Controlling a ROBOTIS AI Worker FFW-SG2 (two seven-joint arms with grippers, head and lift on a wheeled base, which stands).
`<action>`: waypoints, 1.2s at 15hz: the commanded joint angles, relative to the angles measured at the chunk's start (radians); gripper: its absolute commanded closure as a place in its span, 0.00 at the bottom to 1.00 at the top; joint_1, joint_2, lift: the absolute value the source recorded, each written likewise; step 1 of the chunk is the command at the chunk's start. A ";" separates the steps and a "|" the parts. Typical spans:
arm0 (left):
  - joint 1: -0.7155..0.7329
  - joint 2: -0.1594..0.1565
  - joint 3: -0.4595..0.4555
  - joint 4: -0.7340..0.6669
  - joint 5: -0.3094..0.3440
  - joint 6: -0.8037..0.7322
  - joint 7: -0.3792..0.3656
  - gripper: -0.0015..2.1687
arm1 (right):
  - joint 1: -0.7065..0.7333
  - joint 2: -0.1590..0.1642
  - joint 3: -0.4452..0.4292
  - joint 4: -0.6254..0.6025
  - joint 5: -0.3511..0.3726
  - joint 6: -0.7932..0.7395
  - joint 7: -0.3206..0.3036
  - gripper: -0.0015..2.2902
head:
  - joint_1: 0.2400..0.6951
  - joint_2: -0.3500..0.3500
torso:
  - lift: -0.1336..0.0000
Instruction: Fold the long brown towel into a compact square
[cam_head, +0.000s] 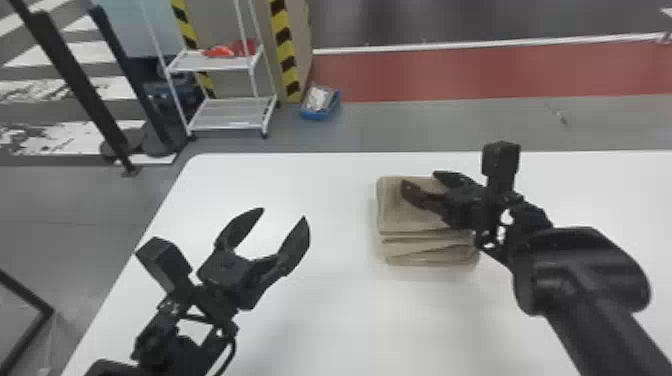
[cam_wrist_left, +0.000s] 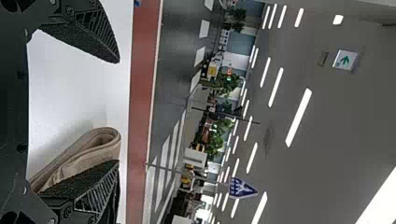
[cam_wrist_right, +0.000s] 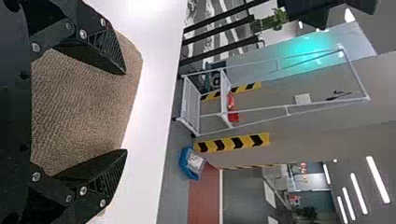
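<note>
The brown woven-cloth towel (cam_head: 402, 212) lies on the white, smooth-topped desk (cam_head: 340, 310), folded into a compact, squarish stack, its layers showing along the side nearest the robot. That stack is the landmark for the rest.

The black, two-fingered right claw (cam_head: 419, 179) is over the towel's far part, its fingers spread well apart and gripping nothing; in the right wrist view the towel's ribbed top spans the gap behind the fingertips. I cannot tell whether the fingers touch the cloth.

The matching left claw (cam_head: 283, 214) is to the left of the towel, well apart from it — wide open and empty, above the desk. In the left wrist view, the towel's rounded folds appear beside one finger — farther off, not gripped.
</note>
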 joint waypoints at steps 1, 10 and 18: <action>0.000 0.000 0.001 -0.007 0.000 0.000 0.004 0.06 | 0.057 0.001 -0.004 -0.118 -0.010 -0.007 0.010 0.07 | 1.00 0.71 | 0.07; -0.140 -0.041 -0.031 -0.011 -0.182 0.178 0.070 0.06 | 0.385 -0.077 -0.095 -0.637 0.013 0.052 -0.082 0.05 | 1.00 0.68 | 0.07; -0.136 -0.146 -0.012 0.047 -0.280 0.160 0.225 0.06 | 0.692 -0.112 -0.236 -0.919 -0.070 -0.034 -0.135 0.05 | 1.00 0.51 | 0.07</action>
